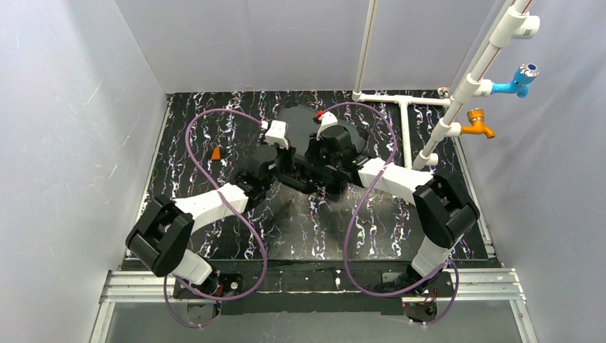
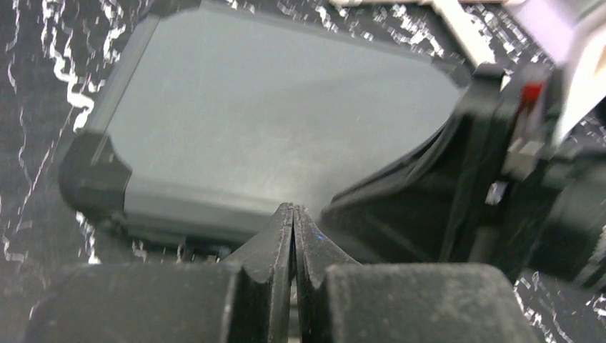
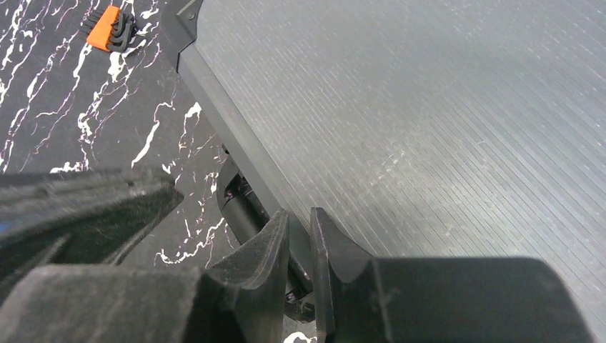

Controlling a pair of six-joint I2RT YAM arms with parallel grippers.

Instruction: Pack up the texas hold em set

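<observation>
Likely rigid, heavy and slick-lidded, the closed case (image 2: pixel 271 107) sits at frame centre on the desk (image 3: pixel 86 121); grip its front edge. The left tool (image 2: pixel 293 209) is clenched empty; whether the right tool (image 3: pixel 294 214) grips anything cannot be told.

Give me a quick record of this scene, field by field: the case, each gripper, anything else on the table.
case: closed, flat on the table
left gripper: shut, by the case's edge
right gripper: fingers nearly together, narrow gap, over the case's edge
other: small orange item left of the case; white pipe frame at back right
</observation>
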